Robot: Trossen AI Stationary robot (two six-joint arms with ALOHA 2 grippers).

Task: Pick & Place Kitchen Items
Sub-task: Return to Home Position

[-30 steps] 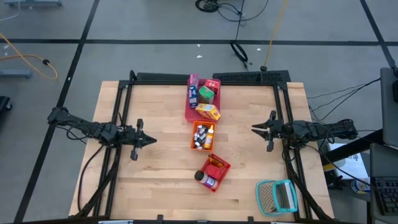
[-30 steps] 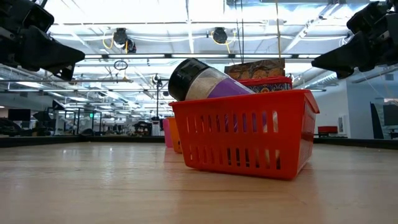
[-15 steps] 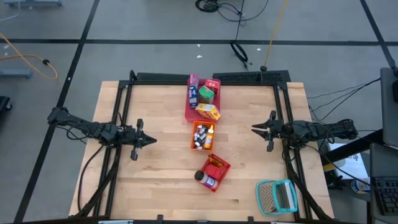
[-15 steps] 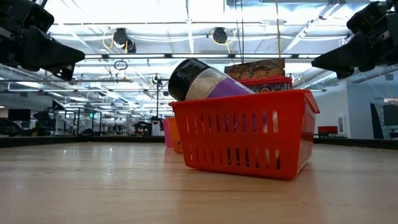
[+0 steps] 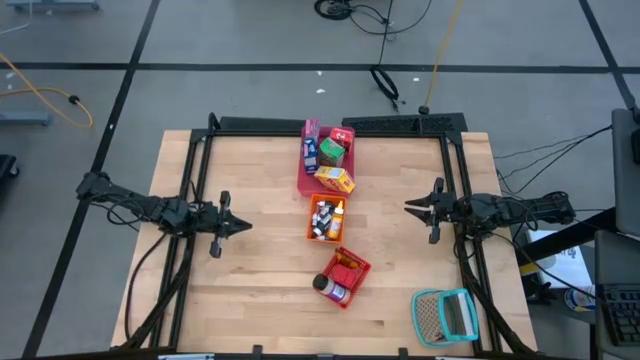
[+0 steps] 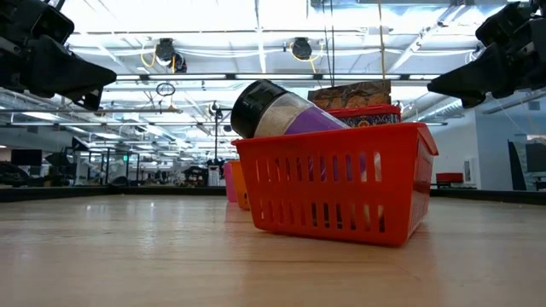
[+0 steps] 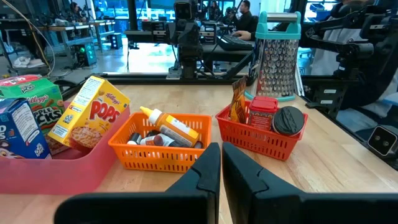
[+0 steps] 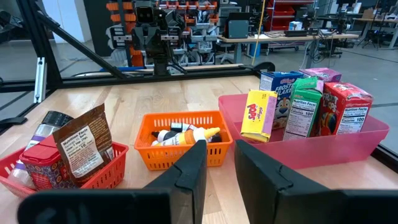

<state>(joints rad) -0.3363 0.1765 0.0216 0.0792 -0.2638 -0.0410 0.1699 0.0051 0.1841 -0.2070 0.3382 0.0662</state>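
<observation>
Left gripper (image 5: pixel 243 226) is held empty over the left side of the table (image 5: pixel 250 290), fingers pressed almost together. Right gripper (image 5: pixel 408 207) is held empty over the right side, fingers slightly parted. Homing is judged the step in hand. No loose item but the teal grater is seen, so only a clear retreat is needed. Cartons (image 5: pixel 330 160) are stood in the pink tray (image 5: pixel 303 186), bottles (image 5: pixel 324 218) laid in the orange basket (image 5: pixel 311 206), and the jar (image 5: pixel 330 288) tipped in the red basket (image 5: pixel 362 268).

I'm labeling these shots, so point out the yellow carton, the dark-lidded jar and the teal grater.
yellow carton (image 7: pixel 87 119): left wrist view, its front face.
dark-lidded jar (image 6: pixel 251 108): low view, its black lid.
teal grater (image 5: pixel 440 318): high view, its mesh middle.
</observation>
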